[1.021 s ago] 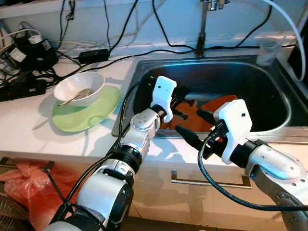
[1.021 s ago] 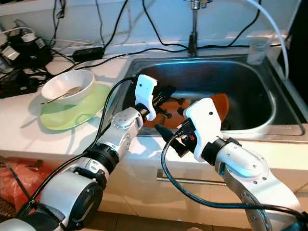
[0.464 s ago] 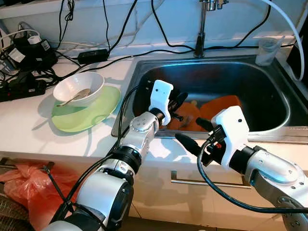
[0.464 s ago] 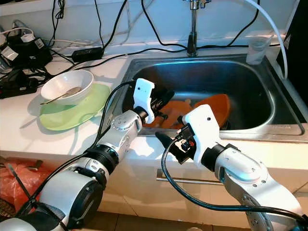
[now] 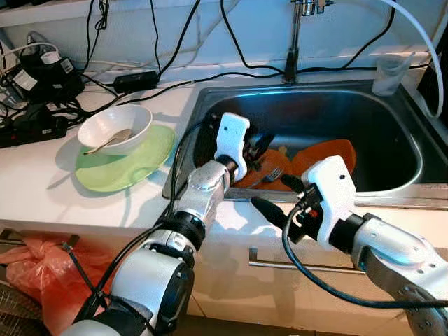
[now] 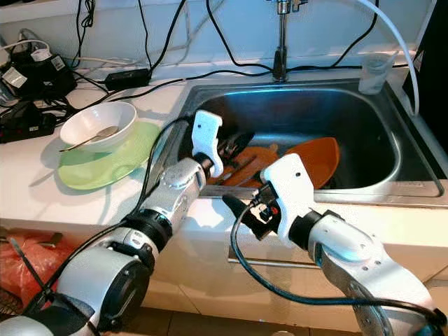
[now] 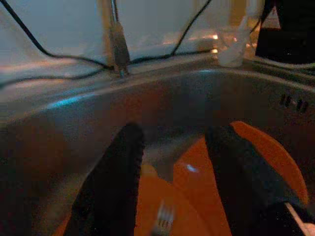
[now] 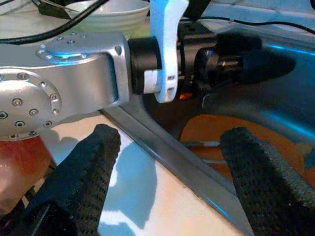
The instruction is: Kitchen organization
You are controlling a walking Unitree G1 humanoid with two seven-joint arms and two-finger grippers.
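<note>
Both pincers spread, empty — left pincer [image 7: 170, 182] over orange plates [image 5: 323, 155], right pincer [image 8: 167, 182] at sink [image 5: 392, 115] edge.

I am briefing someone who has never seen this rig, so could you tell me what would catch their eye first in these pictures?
First, the orange plates lying in the steel sink, with a fork on them. The left gripper reaches over the sink's near edge with fingers open above them, while the right gripper hangs open over the counter edge in front. To the left, a white bowl with a spoon sits on a green plate.
</note>
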